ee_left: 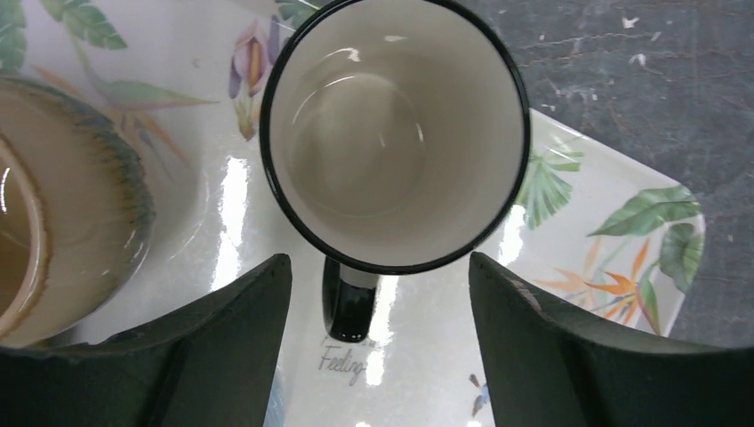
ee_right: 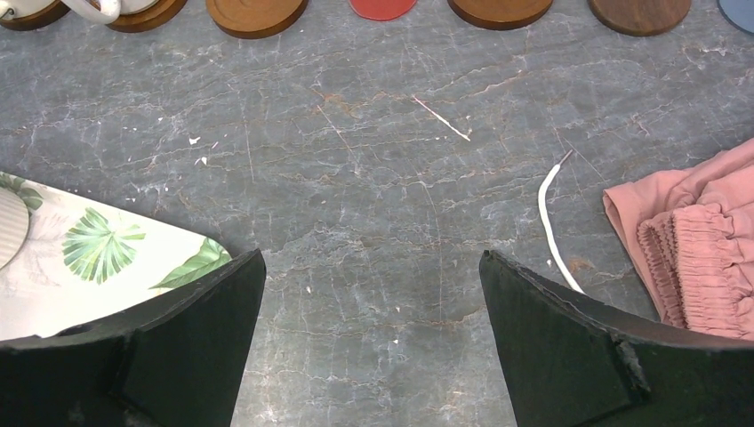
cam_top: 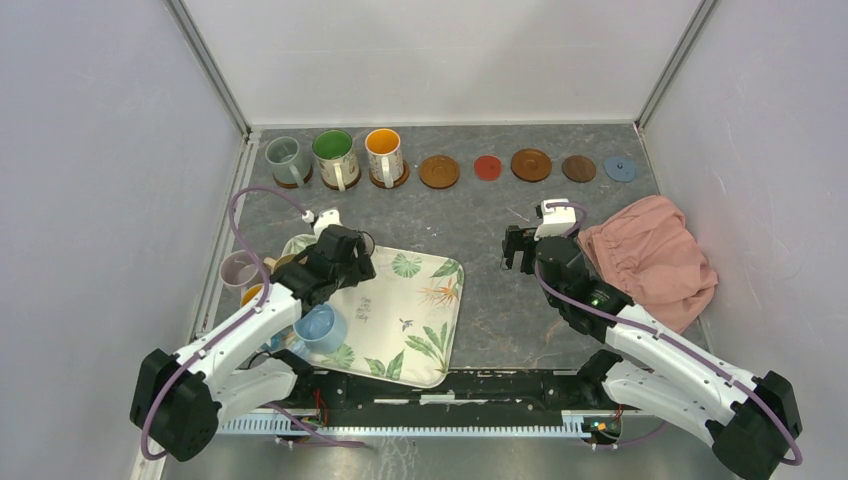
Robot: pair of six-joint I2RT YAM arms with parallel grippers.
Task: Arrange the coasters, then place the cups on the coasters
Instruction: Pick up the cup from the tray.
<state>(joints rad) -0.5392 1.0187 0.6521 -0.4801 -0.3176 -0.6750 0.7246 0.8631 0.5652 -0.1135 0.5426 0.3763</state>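
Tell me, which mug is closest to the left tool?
The cream mug with the dark rim, standing on the leaf-print tray; its handle points between the fingers of the left tool.

The top view looks down from behind over the whole tabletop. Both wrist views sit close above it. All three share the tray.

The right tool has its two dark fingers spread wide in the lower corners, with only grey veined worktop between them. Along the top edge runs a row cut off by the frame: a light brown coaster, a red coaster, a mid-brown coaster, a dark brown coaster and a grey-blue coaster. At upper left a white cup handle shows. A leaf-print tray sits at the left edge. A pink cloth lies at right, with a thin white strip just beside it.
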